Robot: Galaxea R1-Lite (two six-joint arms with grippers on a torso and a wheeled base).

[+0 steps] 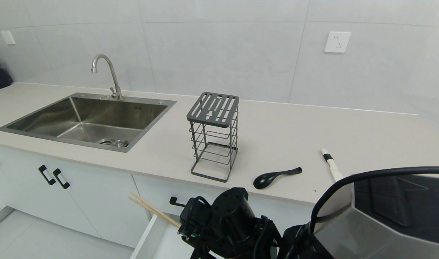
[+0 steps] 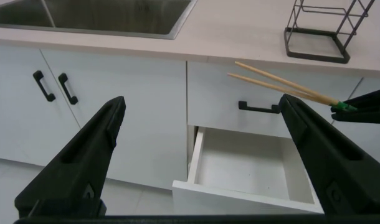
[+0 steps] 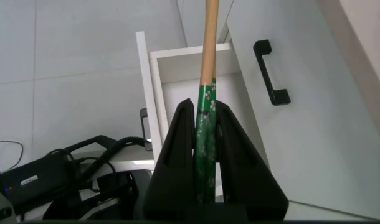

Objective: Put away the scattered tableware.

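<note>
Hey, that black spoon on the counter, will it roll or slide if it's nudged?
The black spoon has a rounded bowl, so it would probably rock or pivot rather than roll. The counter looks smooth, so it likely slides easily.

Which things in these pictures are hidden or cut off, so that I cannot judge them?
White utensil: head view, its near end is hidden behind a black cable.
Drawer: head view, most of its inside is hidden behind the right gripper.
Chopsticks: right wrist view, the tips are cut off by the top edge.
</note>
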